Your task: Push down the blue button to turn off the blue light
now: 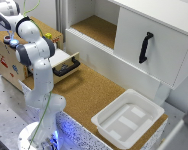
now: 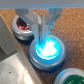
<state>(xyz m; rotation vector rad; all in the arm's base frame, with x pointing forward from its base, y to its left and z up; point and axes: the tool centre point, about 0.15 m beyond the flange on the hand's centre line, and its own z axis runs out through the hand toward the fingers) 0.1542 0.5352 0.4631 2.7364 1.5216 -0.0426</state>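
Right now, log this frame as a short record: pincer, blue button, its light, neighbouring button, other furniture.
pincer: fingers close together, tips at the blue button
blue button: glowing bright blue, light on
contact: tips appear to touch it; press depth unclear
red button: beside the blue one, untouched
drawer: pulled open
white tray: on the cork counter

arm: white rounded segments | dark joint bands | green cable along body
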